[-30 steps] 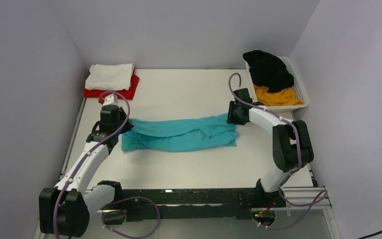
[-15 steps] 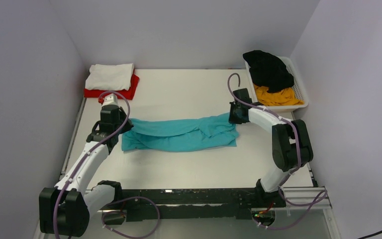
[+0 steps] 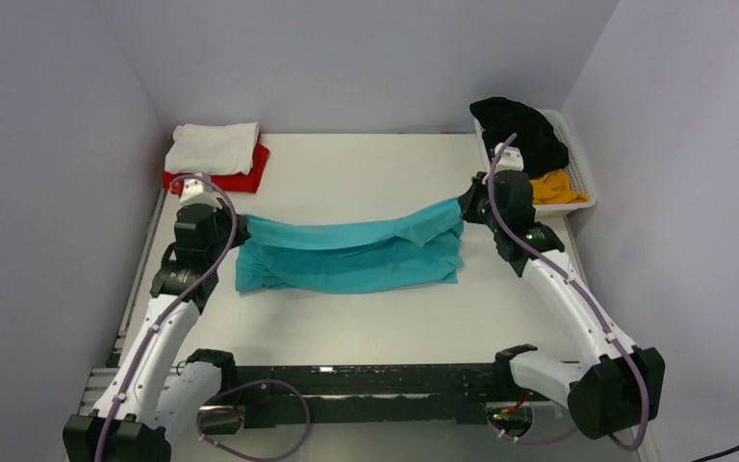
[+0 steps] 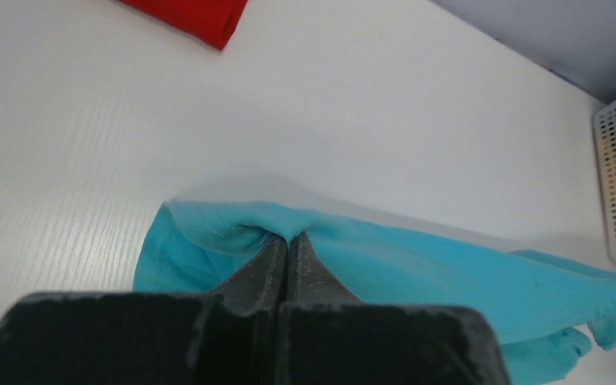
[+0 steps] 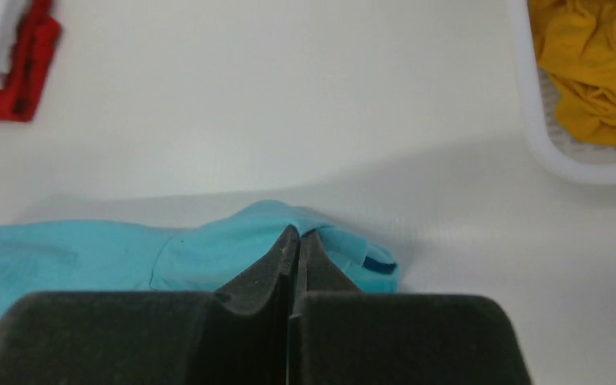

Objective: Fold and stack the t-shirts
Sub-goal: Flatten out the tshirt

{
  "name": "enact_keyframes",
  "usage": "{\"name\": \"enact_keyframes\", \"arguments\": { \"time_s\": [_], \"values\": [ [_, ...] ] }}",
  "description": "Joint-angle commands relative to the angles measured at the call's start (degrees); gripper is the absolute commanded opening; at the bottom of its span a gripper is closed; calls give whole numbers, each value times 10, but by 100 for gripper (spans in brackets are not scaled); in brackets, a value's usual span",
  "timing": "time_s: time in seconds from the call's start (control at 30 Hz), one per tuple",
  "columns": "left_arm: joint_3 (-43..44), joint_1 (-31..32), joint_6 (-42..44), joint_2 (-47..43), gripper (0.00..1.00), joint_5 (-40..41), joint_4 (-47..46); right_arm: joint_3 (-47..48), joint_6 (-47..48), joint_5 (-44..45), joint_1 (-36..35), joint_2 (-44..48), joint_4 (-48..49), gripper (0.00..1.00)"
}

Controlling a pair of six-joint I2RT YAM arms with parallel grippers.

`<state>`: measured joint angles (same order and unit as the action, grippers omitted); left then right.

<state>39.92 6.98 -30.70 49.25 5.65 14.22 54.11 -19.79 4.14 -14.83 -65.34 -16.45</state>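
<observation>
Just beside the basket (image 3: 582, 171), the right tool (image 3: 463, 206) grips one far corner of the teal shirt (image 3: 346, 262), whose long axis runs away from the basket across the tabletop (image 3: 366, 173) to the left tool (image 3: 237, 223), clenched on the other far corner, each arm nearest its own end.

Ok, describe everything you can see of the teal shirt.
The teal shirt is soft, plain cloth, lying crosswise on the table. Its far edge is held up off the surface, the left hand shut on one end and the right hand on the other. The near part rests wrinkled there. Nothing else touches it.
</observation>
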Motion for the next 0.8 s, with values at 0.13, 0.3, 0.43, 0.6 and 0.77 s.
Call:
{"name": "enact_keyframes", "arguments": {
  "time_s": [0.13, 0.3, 0.43, 0.6, 0.77],
  "values": [
    [90, -2, 19, 52, 0, -17, -112, 37, 4, -49, 9, -32, 177, 0],
    [352, -38, 52, 240, 0, -45, -106, 291, 9, -107, 47, -190, 199, 0],
    [672, -69, 61, 383, 0, -101, 8, 553, 14, -139, 61, -302, 150, 0],
    [831, -69, 79, 406, 0, -139, 38, 678, 24, -142, 66, -318, 124, 0],
    [598, -69, 95, 278, 0, -160, -35, 489, 34, -163, 67, -212, 158, 0]
  ]
}}
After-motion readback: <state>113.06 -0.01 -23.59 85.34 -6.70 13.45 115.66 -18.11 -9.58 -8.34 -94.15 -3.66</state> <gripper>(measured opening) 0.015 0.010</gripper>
